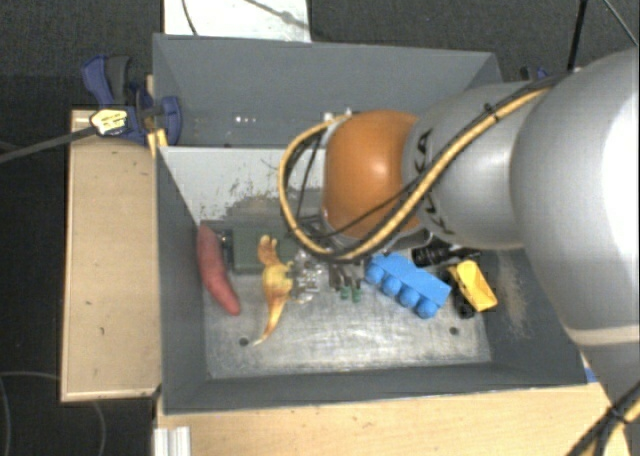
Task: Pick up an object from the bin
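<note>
A yellow toy animal (274, 294) with a long neck and a thin tail lay on the floor of the grey bin (330, 94), left of the middle, its head toward the back and its tail trailing toward the front wall. The claw (322, 282) was down near the bin floor just beside the toy's upper body, on its right, and appeared to touch it or come very close. Whether the claw was open or closed could not be told, nor whether the toy sat inside it, since the wrist hid most of it from above.

Directly over the claw bulged the rounded orange cover (365, 174) of the wrist, with a yellow-and-black cable (283, 184) looping round its left side. The thick silver arm (560, 164) came in from the right.

Just behind the toy's head lay a flat dark block (243, 249), close to the back of the floor. To the left of the toy, apart from it, a red sausage-shaped thing (217, 270) lay along the left wall. On the other side of the claw, near it, sat a blue studded brick (406, 284), tilted across the floor. Just right of the brick lay a small yellow and black thing (472, 286), partly under the arm.
</note>
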Robot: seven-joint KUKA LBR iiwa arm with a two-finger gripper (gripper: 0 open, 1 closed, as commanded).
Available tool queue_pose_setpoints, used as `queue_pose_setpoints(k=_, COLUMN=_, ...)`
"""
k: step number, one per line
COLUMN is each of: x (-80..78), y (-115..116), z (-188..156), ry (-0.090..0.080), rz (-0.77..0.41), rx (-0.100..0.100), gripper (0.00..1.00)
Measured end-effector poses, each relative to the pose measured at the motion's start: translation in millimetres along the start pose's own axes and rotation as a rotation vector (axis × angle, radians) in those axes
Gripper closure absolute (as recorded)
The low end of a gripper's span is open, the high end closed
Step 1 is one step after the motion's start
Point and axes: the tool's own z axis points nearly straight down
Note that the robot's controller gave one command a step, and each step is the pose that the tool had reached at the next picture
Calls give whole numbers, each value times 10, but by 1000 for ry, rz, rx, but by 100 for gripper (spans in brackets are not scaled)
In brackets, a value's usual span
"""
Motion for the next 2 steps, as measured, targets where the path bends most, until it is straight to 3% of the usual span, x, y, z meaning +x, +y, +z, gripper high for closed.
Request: queue_pose_setpoints(k=2, x=60, y=-96, z=-9, ry=8, rz=-22, rx=2, gripper=100)
